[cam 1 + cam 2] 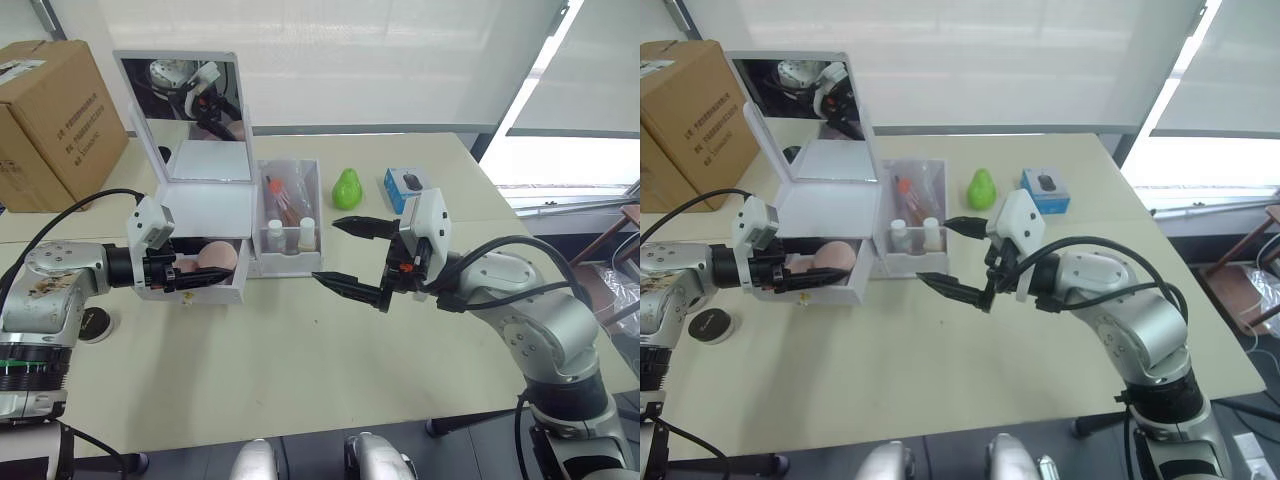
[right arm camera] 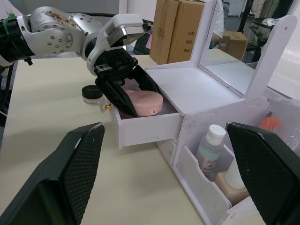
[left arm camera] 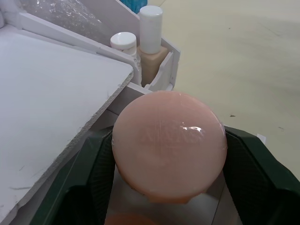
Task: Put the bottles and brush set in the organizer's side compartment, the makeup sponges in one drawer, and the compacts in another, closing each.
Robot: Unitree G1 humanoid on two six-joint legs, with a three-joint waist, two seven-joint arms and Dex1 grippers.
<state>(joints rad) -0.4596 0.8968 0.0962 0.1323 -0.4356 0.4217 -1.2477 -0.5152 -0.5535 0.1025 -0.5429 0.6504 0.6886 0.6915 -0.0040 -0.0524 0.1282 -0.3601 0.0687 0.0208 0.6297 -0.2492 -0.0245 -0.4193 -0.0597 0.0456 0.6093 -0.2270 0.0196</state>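
The white organizer (image 1: 205, 205) stands mid-table with its upper drawer (image 1: 215, 290) pulled out. My left gripper (image 1: 213, 276) reaches into that drawer and is opening around a round peach makeup sponge (image 3: 168, 154), one finger at each side of it. A second peach shape lies under it. In the side compartment (image 1: 290, 262) stand two white-capped bottles (image 1: 306, 233) with the wrapped brush set (image 1: 285, 195) behind them. A dark round compact (image 1: 95, 325) lies on the table to the left of the drawer. My right gripper (image 1: 326, 250) hovers open in front of the side compartment, holding nothing.
The organizer's mirror lid (image 1: 195, 120) stands raised. A green pear (image 1: 347, 188) and a blue box (image 1: 407, 188) sit behind my right gripper. A cardboard box (image 1: 55, 120) stands at the far left.
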